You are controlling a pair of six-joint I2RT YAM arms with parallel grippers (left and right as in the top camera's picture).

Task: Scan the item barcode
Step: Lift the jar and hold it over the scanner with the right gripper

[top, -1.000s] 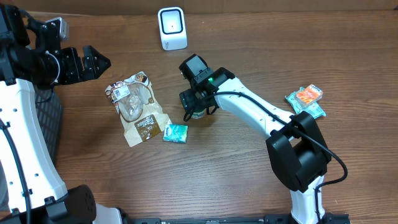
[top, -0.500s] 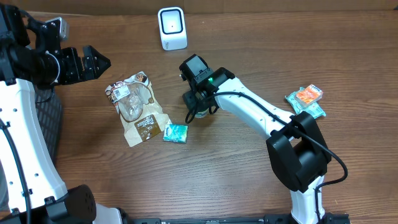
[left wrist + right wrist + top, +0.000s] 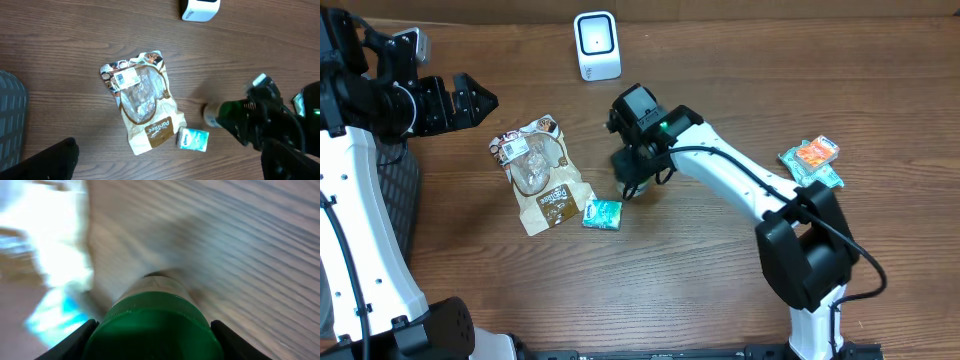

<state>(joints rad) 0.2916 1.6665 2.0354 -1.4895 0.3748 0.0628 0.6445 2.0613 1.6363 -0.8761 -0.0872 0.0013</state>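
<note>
The right jaws are closed partway on a small bottle point(image 3: 155, 325). One finger point(image 3: 82, 335) presses each side of its green cap, as far as the blurred wrist view shows. The pale body points away from the wrist, down toward the counter point(image 3: 720, 290). I cannot tell whether the bottle's foot is resting on the wood or has just come clear of it.

The bottle sits right of the brown snack bag point(image 3: 538, 178) and near the small teal packet point(image 3: 603, 213). It is well short of the white scanner point(image 3: 597, 45) at the far edge. More packets point(image 3: 812, 160) lie far to the right, out of the way. The left jaws stand wide open and empty, off beside the snack bag.

No barcode shows on the bottle in any view, so it is probably on the pale body. The step in hand looks like carrying the bottle to the scanner:
- Lift it clear of the teal packet before moving toward the scanner.
- Keep the squeeze firm, since a round cap may spin or slip between flat fingers.
- Roll the wrist slowly so the label turns toward the scanner's window, with the fingers staying on the cap and off the label.
- Hold it steady in front of the window, near it but not touching.
</note>
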